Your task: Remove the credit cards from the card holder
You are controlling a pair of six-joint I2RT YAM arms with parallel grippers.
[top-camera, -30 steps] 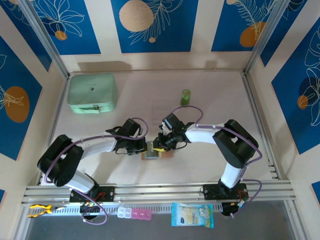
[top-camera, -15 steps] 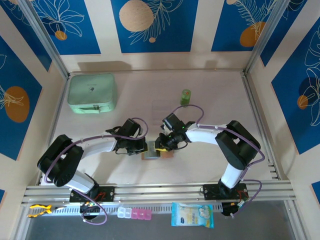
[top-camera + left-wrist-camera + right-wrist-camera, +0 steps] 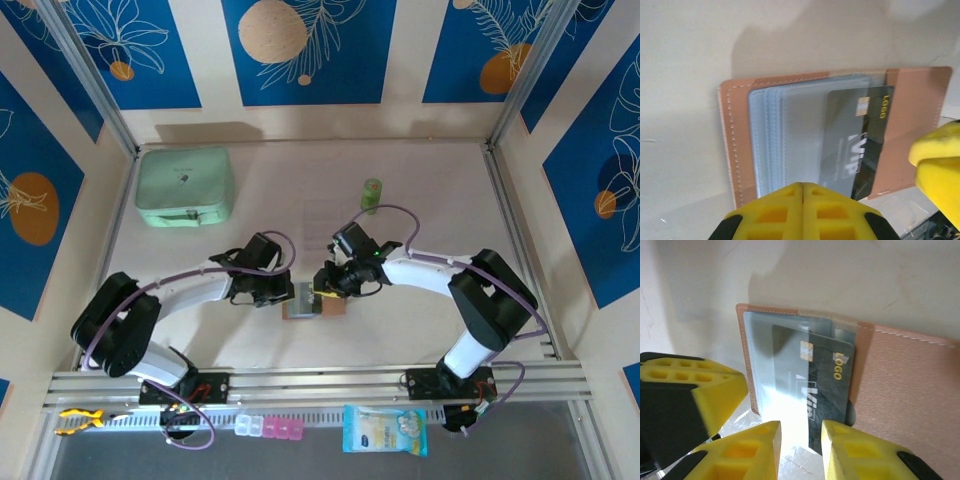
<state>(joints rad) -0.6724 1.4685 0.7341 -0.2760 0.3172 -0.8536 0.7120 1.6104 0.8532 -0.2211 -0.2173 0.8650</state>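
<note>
My right jaws (image 3: 801,432) are standing parted, with the free end of the dark credit card (image 3: 825,385) lying in their gap. Its long axis is running straight away from them into the card holder (image 3: 910,385), which is lying open on the counter (image 3: 865,275). My left jaws (image 3: 802,192) are closed on the card holder's left edge.

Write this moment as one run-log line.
dark plastic VIP credit card: partly out of tan leather-like card holder | left end effector: shut on holder's edge | right end effector: open at card's end
</note>
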